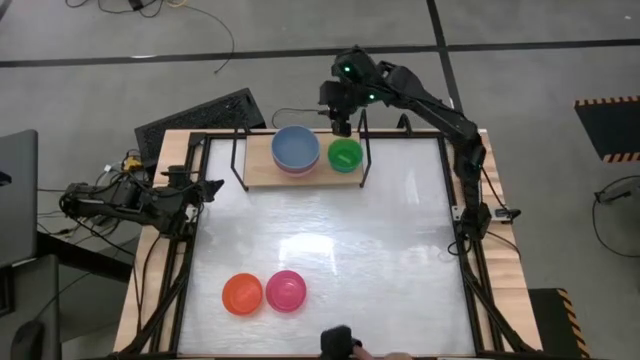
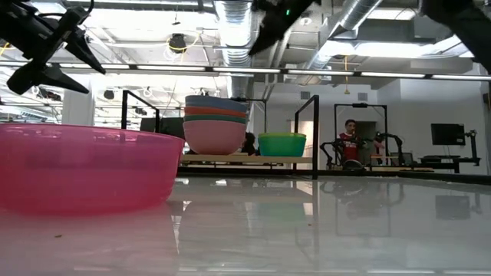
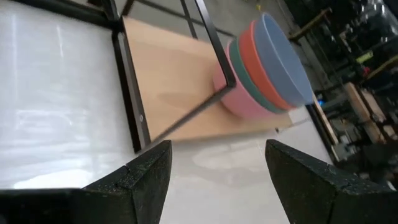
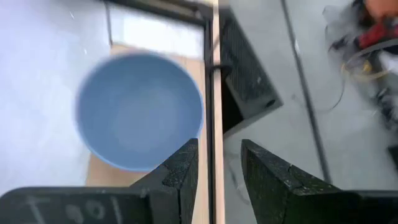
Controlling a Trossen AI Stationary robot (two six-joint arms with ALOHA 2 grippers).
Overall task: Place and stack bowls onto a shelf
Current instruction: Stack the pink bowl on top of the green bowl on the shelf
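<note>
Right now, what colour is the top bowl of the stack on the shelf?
Grey-blue top bowl; clearest in the high view.

- Sitting upright on the shelf (image 1: pixel 262 172): a nested stack of bowls, grey-blue bowl (image 1: pixel 296 148) on top, then red, teal, and pale pink bowl (image 2: pixel 214 136) at the bottom
- Standing just beside that stack on the same board: a green bowl (image 1: pixel 345 154) with a lime one under it
- Resting side by side near the table's front edge, well apart from the shelf: orange bowl (image 1: pixel 242 293); magenta bowl (image 1: pixel 286 290)

Bright overhead ceiling lights (image 2: pixel 230 23) threw white glare across the glossy tabletop (image 1: pixel 330 250); the magenta bowl (image 2: pixel 84 165), at nine o'clock, looked soft and out of focus.
</note>
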